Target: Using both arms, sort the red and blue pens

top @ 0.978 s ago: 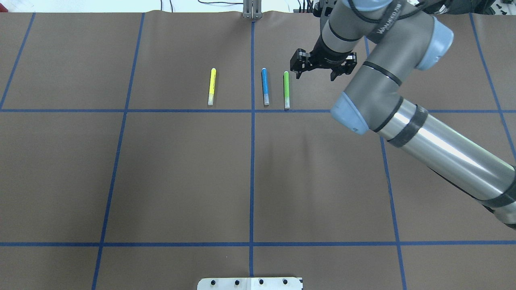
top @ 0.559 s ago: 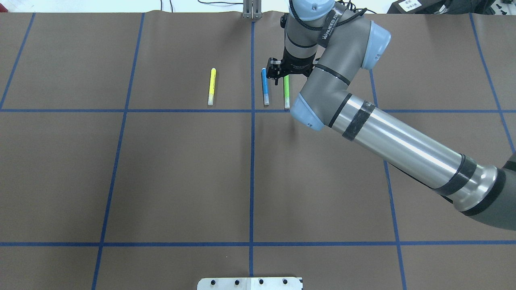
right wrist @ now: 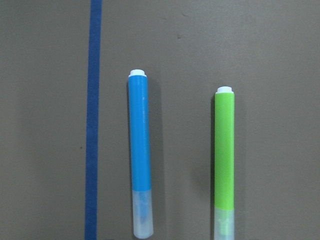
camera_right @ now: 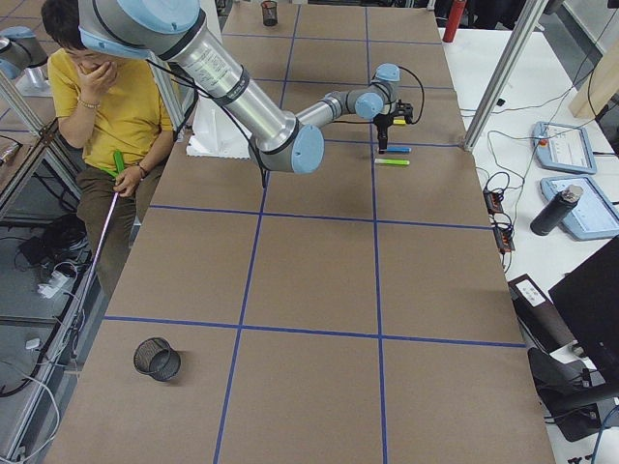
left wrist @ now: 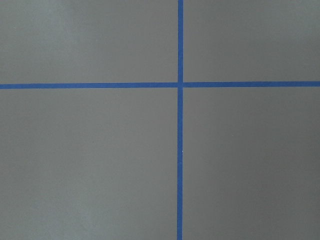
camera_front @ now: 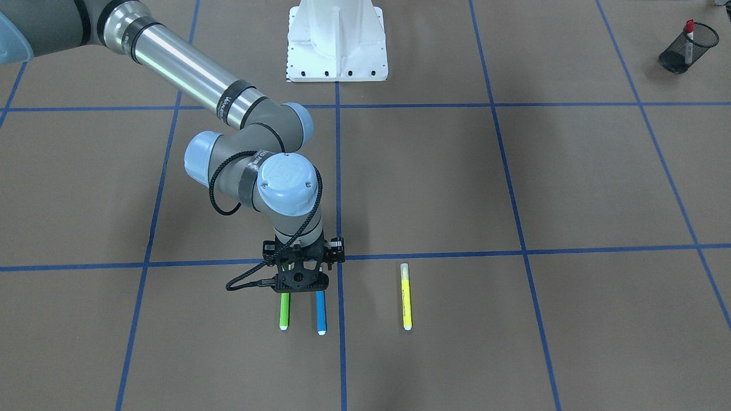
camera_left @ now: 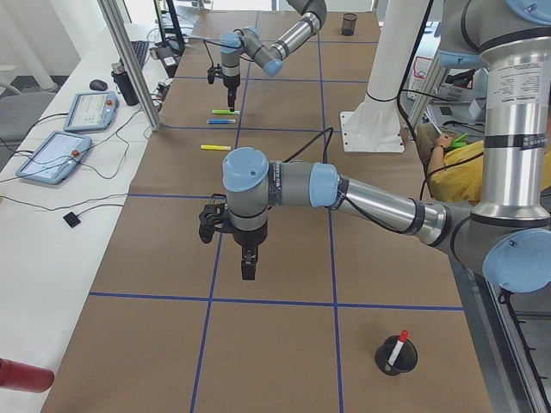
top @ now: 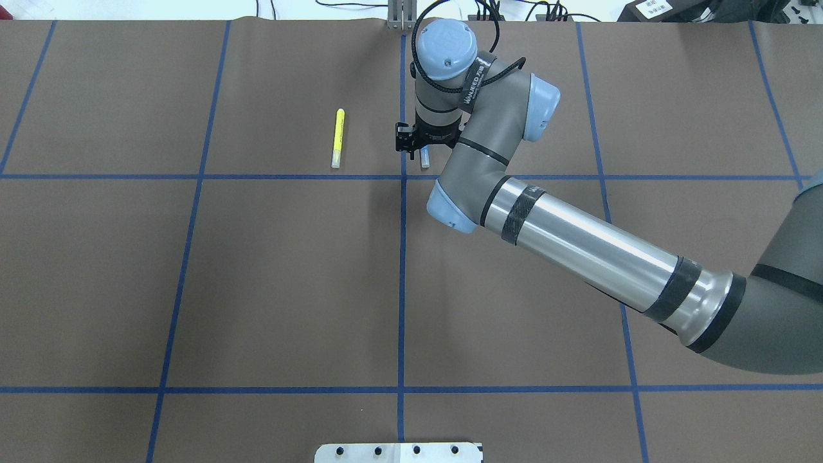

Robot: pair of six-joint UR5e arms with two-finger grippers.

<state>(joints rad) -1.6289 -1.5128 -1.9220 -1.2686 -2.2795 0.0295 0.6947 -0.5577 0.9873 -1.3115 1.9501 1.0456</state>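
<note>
From overhead, the right arm [top: 488,148] hides the green marker and all of the blue pen [right wrist: 140,160] but its cap tip. The right gripper [camera_front: 301,282] hangs directly over these two, and its body masks their upper halves from the front. In the wrist view both lie flat, parallel and apart; the green marker [right wrist: 224,160] is cut off at its cap. No fingers show, so I cannot tell how wide the jaws stand.

A blue tape line [right wrist: 93,125] runs just beside the blue pen, and the yellow marker [camera_front: 406,297] lies well beyond it. Bare table [camera_front: 514,342] surrounds them.

The red pen [camera_front: 689,31] stands in a mesh cup [camera_front: 674,57], well away. The left gripper [camera_left: 248,267] hangs over bare table; its opening cannot be judged.
</note>
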